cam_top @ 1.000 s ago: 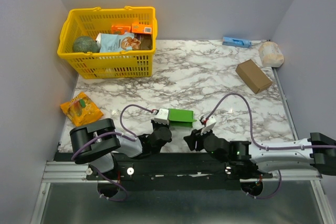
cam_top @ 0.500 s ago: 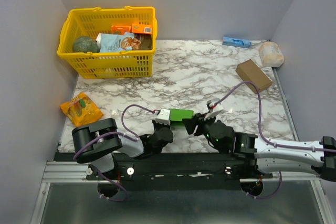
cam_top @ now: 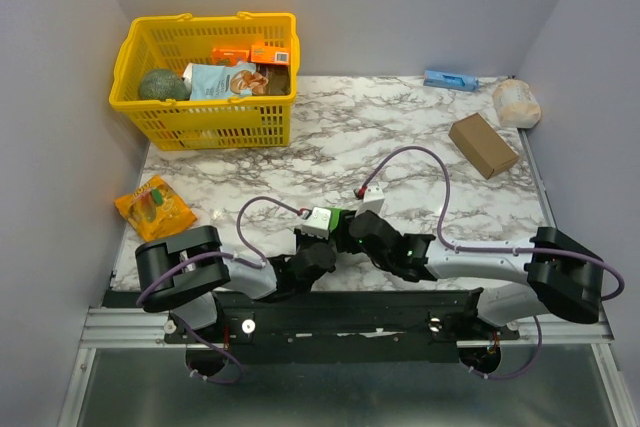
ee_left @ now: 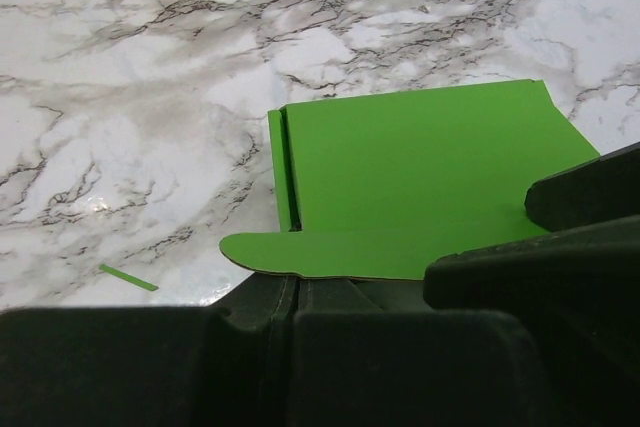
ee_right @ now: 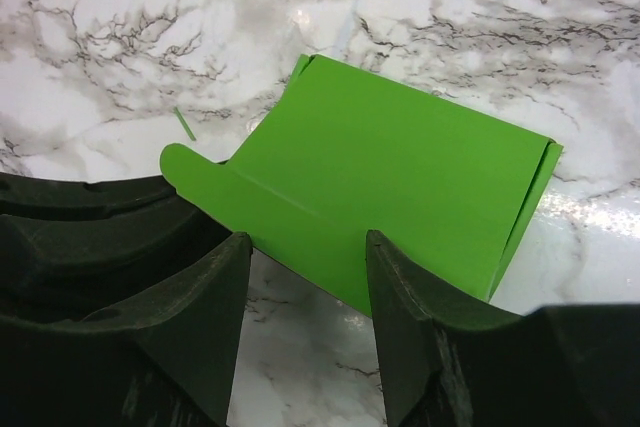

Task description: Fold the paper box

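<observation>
Now my left hand [ee_left: 293, 292] is pressed together on the rounded flap of the paper box [ee_left: 420, 167], right at my fingertips. My right hand [ee_right: 308, 242] is spread, straddling its near edge. Ahead, past its far edge, lies marble table [ee_right: 100, 27].

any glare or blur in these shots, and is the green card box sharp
Top external: even light, soft shadows, no glare; the bright green thin card paper box barely shows between the arms. Left wrist: box sharp, left gripper a dark soft-focus mass below, sheen on the white marble table. Right wrist: box sharp, right gripper slightly soft, bright glare on marble beside it.
</observation>
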`<state>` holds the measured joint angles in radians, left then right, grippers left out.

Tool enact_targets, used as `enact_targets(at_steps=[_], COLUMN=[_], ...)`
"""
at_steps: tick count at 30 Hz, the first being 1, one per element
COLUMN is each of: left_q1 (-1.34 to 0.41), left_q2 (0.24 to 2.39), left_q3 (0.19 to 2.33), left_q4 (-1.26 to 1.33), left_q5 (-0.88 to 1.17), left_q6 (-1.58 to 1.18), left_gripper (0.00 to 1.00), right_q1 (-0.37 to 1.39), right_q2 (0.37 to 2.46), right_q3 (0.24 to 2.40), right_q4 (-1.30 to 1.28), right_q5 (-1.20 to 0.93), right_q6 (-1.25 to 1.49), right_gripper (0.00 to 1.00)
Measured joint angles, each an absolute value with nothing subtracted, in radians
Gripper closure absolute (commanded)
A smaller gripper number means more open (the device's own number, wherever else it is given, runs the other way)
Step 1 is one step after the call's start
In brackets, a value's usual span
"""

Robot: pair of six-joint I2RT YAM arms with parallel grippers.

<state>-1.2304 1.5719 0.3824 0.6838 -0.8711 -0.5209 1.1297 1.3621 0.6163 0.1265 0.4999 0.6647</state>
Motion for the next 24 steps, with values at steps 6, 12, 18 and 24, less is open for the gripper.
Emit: enact_targets(at_steps=[6,12,18,24], left_q1=[-1.233,-1.246,-1.246,-1.247], left_q2=[1.507,1.441,1.386,1.224], left_q3=[0.385,0.369,0.35,0.299], left_q4=[0.571,0.471,0.405,0.339], left_q5=[-0.846,-0.772,-0.712,-0.629], left_q6=[-0.506,-0.499,-0.497,-0.495], left_gripper=[0.66,0.44,0.23,0.15], right_q1=[1.1,1.057,1.033,1.012], right_q2=[1.399,1.419,1.441,1.451], right_q3=[0.616,0.603,0.591,0.575], right_q4=[0.175,0.2,0.222,0.251], right_q5=[0.461,0.414,0.38,0.352], right_q6=[0.695,0.719,0.735,0.748], right_gripper=[0.42,0.42,0.42,0.42])
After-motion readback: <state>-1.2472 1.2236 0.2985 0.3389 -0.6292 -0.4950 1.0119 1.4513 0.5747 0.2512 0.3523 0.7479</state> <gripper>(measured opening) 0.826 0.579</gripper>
